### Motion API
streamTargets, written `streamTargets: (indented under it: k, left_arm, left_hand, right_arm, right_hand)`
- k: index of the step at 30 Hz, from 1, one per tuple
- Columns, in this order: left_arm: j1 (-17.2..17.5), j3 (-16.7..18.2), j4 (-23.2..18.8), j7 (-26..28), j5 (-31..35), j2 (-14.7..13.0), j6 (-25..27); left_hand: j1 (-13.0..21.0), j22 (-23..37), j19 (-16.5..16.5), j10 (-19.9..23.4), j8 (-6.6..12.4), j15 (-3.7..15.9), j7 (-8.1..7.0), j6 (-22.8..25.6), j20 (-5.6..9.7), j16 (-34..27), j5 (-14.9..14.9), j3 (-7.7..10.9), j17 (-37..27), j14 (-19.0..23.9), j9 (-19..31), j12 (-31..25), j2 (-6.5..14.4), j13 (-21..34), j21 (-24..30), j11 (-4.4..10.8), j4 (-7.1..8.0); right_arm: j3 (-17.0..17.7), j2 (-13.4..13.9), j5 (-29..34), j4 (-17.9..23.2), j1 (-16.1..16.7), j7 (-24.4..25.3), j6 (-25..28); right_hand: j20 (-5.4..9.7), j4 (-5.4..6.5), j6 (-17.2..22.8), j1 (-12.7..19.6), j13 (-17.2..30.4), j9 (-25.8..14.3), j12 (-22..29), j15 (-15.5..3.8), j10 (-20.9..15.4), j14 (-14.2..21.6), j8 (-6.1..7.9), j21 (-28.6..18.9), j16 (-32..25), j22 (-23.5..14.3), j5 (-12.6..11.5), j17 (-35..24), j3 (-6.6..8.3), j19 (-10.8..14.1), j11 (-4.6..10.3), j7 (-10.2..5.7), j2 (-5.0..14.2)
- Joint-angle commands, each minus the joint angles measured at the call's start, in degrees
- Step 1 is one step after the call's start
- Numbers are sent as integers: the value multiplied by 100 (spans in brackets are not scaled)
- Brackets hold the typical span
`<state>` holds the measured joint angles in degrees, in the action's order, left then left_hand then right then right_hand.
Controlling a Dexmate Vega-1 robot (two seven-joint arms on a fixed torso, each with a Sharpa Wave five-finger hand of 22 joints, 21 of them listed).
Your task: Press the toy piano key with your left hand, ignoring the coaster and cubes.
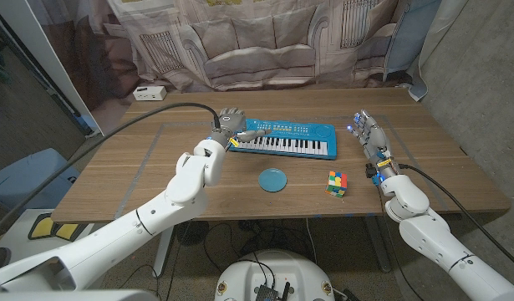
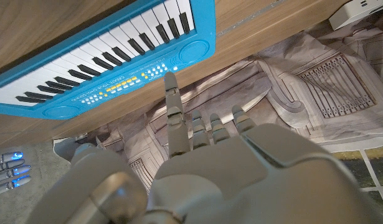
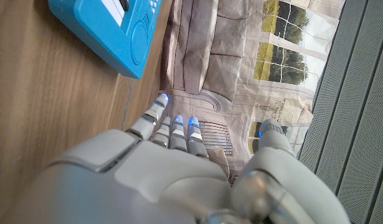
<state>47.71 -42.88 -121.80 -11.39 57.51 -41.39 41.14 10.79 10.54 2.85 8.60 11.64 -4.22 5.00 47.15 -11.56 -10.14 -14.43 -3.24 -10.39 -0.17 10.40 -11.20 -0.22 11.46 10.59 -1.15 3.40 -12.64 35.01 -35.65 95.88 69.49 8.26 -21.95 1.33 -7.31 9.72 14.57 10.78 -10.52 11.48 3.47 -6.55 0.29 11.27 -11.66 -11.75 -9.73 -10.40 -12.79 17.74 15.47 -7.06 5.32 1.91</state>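
Blue plastic toy piano (image 1: 286, 140) lies toward the desk's (image 1: 139, 167) far edge, mid-width. Left robot hand (image 1: 231, 122) hovers at its left end, holding nothing, one finger extended, the others partly curled. Approach step seemingly in hand; next move: bring that finger down onto a white key. Right robot hand (image 1: 369, 140) waits near the right edge, fingers apart, empty

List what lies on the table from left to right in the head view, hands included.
White box → left hand → coaster → cube → right hand. The piano spans from the left hand across past the coaster, so it has no single place in the order.
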Motion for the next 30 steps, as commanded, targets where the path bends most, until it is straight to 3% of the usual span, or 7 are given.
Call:
streamTargets:
  k: [1,9,18,30]
  left_arm:
    - [-155,-104,295,-161,35,109,-149]
    - [-370,-284,440,-584,212,130,-198]
    - [-510,-416,511,-970,383,167,-238]
    - [-546,-417,614,-1114,432,260,-293]
  left_hand:
    - [-35,11,34,-5,-13,-24,41,2,-9,-17,-32,-61,-19,-27,9,-9,14,-4,38,-41,-2]
    - [-39,13,162,-256,-91,21,-50,-194,11,-14,-67,-106,-20,-163,10,32,33,-8,27,187,16]
    - [-59,18,318,-483,-150,55,-145,-462,9,5,-97,-155,-22,-367,9,47,53,-9,13,241,44]
    - [-79,22,379,-519,-99,86,-327,-412,23,-21,-122,-191,-23,-402,7,15,68,-9,25,275,69]
  right_arm:
    - [5,19,21,40,10,45,69]
    - [9,55,12,80,2,57,153]
    - [36,72,-7,90,23,46,145]
    - [57,83,-9,104,59,57,144]
  right_hand:
    - [-20,5,63,3,33,-27,18,26,-43,31,16,15,-34,-14,17,1,-31,57,-11,-16,84]
    - [-21,2,88,9,33,-27,17,23,-46,28,22,18,-32,-14,18,4,-32,60,-9,-19,94]
    - [-17,-8,107,29,33,-27,18,24,-52,32,25,19,-31,-14,17,9,-27,68,-2,-22,110]
    - [-16,-19,118,50,34,-27,16,32,-53,36,23,21,-31,-14,19,14,-23,77,-12,-20,128]
